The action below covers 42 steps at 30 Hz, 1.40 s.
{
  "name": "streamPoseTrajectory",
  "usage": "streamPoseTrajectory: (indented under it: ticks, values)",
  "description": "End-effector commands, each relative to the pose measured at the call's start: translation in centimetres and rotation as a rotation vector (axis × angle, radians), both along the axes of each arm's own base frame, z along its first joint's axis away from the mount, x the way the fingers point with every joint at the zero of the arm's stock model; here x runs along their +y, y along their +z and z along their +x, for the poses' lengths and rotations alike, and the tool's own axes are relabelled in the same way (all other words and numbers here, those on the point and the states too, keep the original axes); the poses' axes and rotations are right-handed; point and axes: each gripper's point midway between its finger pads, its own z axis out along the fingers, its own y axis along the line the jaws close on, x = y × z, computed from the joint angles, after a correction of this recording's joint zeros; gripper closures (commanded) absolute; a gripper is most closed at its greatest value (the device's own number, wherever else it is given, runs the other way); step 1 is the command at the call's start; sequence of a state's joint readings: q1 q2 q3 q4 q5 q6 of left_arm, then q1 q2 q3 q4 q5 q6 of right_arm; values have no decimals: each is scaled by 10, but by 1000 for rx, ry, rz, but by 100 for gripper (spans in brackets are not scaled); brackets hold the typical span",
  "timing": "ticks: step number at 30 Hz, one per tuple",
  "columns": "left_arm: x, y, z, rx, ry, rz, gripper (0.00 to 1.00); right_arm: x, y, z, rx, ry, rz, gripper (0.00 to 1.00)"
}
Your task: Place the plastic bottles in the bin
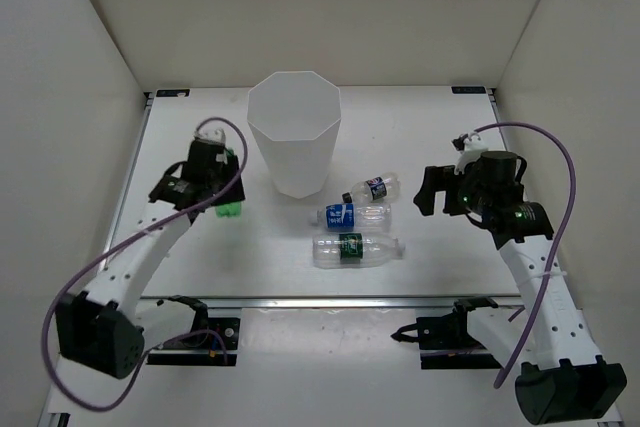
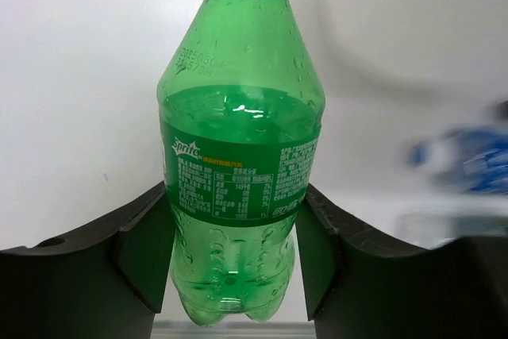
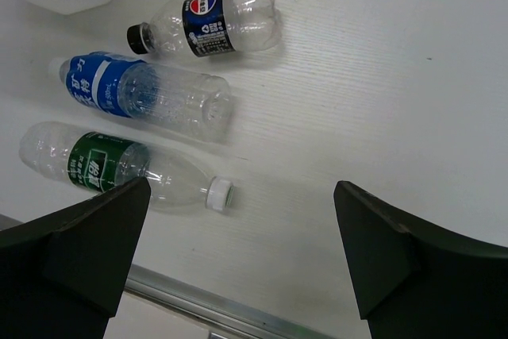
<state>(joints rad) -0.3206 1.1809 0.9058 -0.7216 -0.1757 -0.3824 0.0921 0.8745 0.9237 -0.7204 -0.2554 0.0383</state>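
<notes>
From above, the left gripper [image 1: 224, 190] holds the green bottle [image 1: 231, 209] just left of the bin [image 1: 294, 137]. Three clear bottles lie on the table [image 1: 200, 257] to the right of the bin's foot: the dark-labelled bottle [image 1: 372, 188], the blue-labelled bottle [image 1: 355, 214] and the green-labelled bottle [image 1: 352, 250]. The right gripper [image 1: 432, 190] hangs beside them.

At the left wrist, both fingers [image 2: 147, 252] clamp the green bottle's lower body, with the cap pointing away. The hold sits low on a smooth, thin wall. A quick swing could tilt the bottle loose or knock it against the bin's side.

At the right wrist, the jaws stand wide apart and empty above the three bottles. The lying bottles may roll if nudged.
</notes>
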Motion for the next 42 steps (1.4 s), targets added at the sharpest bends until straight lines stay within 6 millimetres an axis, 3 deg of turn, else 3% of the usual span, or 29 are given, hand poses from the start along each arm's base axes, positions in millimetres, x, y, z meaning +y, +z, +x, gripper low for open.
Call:
streamPoseTrajectory:
  ticks: [1, 2, 4, 6, 7, 8, 9, 11, 12, 13, 14, 16, 17, 18, 19, 23, 26, 30, 33, 35, 36, 37, 39, 40, 42]
  values:
    - [10, 137, 22, -361, 45, -49, 70, 7, 1, 0, -18, 14, 17, 2]
    - [4, 156, 26, -410, 22, -61, 68, 7, -2, 0, -16, 7, 15, 1]
    - [-16, 219, 41, -565, -47, -120, 67, 14, -5, -3, -7, 34, 31, 2]
    - [-45, 238, 62, -599, -111, -141, 64, 20, -8, -4, 3, 43, 52, 3]
    - [-55, 265, 69, -661, -130, -169, 63, 23, -9, -5, 5, 56, 50, 3]
    - [-73, 277, 81, -691, -174, -192, 62, 24, -8, -6, -2, 64, 55, 3]
    - [-87, 267, 95, -662, -198, -188, 58, 26, -9, -8, 1, 68, 58, 3]
    - [-103, 283, 118, -691, -223, -198, 58, 35, -9, -12, -4, 99, 67, 3]
    - [-109, 279, 135, -679, -204, -184, 58, 38, -12, -13, 5, 102, 75, 3]
    - [-117, 257, 153, -625, -203, -156, 53, 42, -14, -12, 6, 107, 81, 4]
    - [-119, 264, 157, -624, -199, -150, 48, 45, -16, -14, 14, 111, 85, 4]
    - [-140, 247, 173, -582, -232, -129, 38, 50, -16, -12, 13, 111, 89, 3]
    - [-140, 248, 177, -583, -228, -125, 30, 54, -20, -13, 29, 112, 89, 2]
    - [-146, 249, 181, -581, -234, -128, 11, 54, -17, -8, 23, 98, 93, 1]
    - [-147, 247, 185, -576, -223, -132, 1, 54, -17, -6, 26, 80, 102, 1]
    - [-148, 271, 181, -618, -238, -154, 1, 51, -11, 15, 49, -29, 129, 1]
    - [-150, 293, 157, -667, -263, -128, 1, 52, -19, 34, 73, -107, 107, 1]
    - [-128, 297, 124, -667, -215, -84, 2, 66, -22, 60, 88, -171, 127, 1]
    - [-86, 280, 95, -637, -115, -88, 1, 60, -29, 83, 74, -278, 144, 1]
    - [-39, 259, 69, -617, -9, -44, 1, 52, -36, 98, 81, -326, 140, 1]
    - [-19, 263, 57, -635, 50, -42, 1, 51, -39, 101, 88, -342, 139, 1]
    - [-3, 234, 48, -565, 89, 8, 1, 51, -43, 107, 103, -343, 133, 1]
    - [44, 208, 23, -506, 229, 56, 1, 54, -47, 116, 112, -349, 109, 1]
    - [60, 182, 11, -436, 269, 91, 1, 58, -52, 121, 122, -350, 98, 1]
    - [103, 158, -15, -387, 404, 137, 2, 68, -62, 125, 136, -338, 74, 1]
